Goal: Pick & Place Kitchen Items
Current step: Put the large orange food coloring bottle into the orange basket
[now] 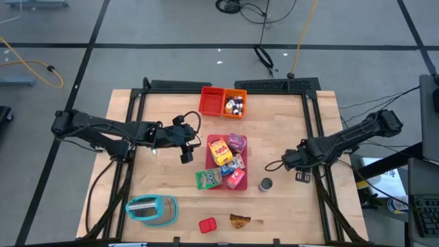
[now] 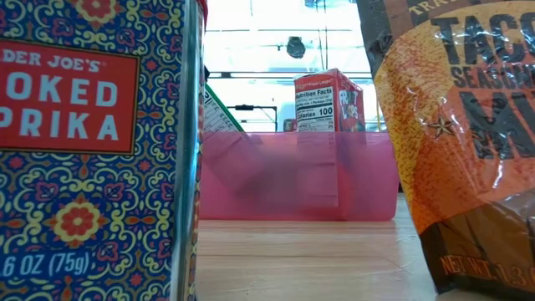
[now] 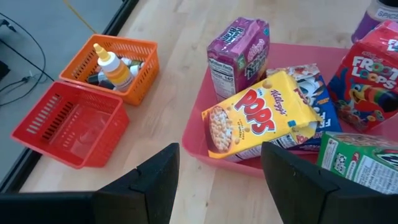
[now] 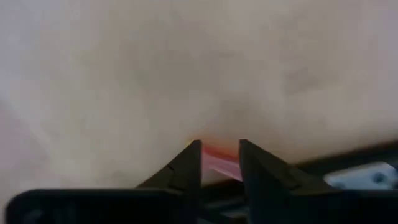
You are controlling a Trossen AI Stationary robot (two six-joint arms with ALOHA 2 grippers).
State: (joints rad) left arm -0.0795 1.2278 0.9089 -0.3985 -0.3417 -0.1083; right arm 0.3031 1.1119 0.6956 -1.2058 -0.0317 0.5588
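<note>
Mid-sort: boxes [image 1: 221, 152] crowding tray [image 1: 212, 140]; can [image 1: 266, 184] right of tray; tin [image 1: 207, 224], packet [image 1: 239, 220] loose near front edge; left gripper [image 1: 186, 146] wide, empty; right gripper [image 1: 291, 160] narrowly parted, empty.

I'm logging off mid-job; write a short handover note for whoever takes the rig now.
Left pincer: open, empty, hovering beside the pink plastic tray.
Right pincer: near the table's right edge, slightly parted, nothing visibly held.
In the tray: yellow Pops cereal box, purple box, red Froot Loops box, green box.
Orange basket: small bottles.
Still loose: grey can, red paprika tin, brown taco packet.
</note>
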